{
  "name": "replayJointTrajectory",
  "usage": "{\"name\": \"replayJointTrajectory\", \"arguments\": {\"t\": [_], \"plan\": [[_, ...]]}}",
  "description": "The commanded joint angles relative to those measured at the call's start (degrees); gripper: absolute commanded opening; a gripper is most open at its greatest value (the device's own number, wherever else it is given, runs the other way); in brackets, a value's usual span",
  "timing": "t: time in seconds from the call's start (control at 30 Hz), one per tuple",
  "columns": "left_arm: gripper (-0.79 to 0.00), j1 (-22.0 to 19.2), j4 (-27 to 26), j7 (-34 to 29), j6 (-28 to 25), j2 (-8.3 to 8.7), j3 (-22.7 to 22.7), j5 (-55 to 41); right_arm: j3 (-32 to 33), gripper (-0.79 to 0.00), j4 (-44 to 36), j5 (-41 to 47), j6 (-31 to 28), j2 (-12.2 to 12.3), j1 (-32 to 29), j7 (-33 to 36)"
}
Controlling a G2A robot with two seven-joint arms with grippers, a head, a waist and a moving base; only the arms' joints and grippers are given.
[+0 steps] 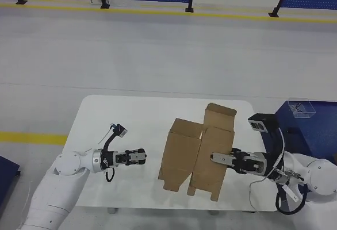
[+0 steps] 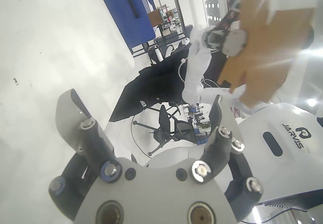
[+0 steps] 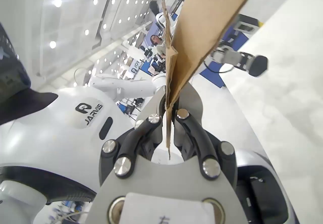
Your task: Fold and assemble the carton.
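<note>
Left of the carton (image 1: 183, 152), the left pincer (image 1: 138, 156) hovers released, fingers spread, well apart from the cardboard, over the white bench (image 1: 122, 115). The carton, a brown half-opened sleeve with loose flaps, stands mid-bench, seemingly raised off the surface. At the carton's right side, the right pincer (image 1: 215, 157) is clenched on a panel edge.

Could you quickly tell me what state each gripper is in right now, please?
Left gripper: open, empty.
Right gripper: closed on the carton.
</note>
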Motion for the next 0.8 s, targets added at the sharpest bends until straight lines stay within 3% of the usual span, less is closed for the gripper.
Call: {"name": "replayJointTrajectory", "arguments": {"t": [0.0, 0.2, 0.33, 0.43, 0.6, 0.77], "plan": [[0.0, 0.0, 0.0, 0.0, 0.0, 0.0, 0.0, 0.0, -1.3, -0.785, -4.8, -0.8, 0.1, 0.0, 2.7, -1.8], [0.0, 0.0, 0.0, 0.0, 0.0, 0.0, 0.0, 0.0, -9.6, -0.785, -7.7, -10.5, -0.1, -0.2, 10.5, -6.2], [0.0, 0.0, 0.0, 0.0, 0.0, 0.0, 0.0, 0.0, -13.0, -0.785, -3.7, -9.0, 1.1, -0.4, 12.7, -9.2], [0.0, 0.0, 0.0, 0.0, 0.0, 0.0, 0.0, 0.0, -14.8, -0.785, 2.1, 7.2, 7.2, -1.0, 12.3, -11.7], [0.0, 0.0, 0.0, 0.0, 0.0, 0.0, 0.0, 0.0, -19.8, -0.785, 11.7, 41.0, 22.7, -2.3, 10.9, -11.0], [0.0, 0.0, 0.0, 0.0, 0.0, 0.0, 0.0, 0.0, -27.2, -0.785, 15.9, 71.5, 38.9, -3.9, 8.0, -11.3]]}}
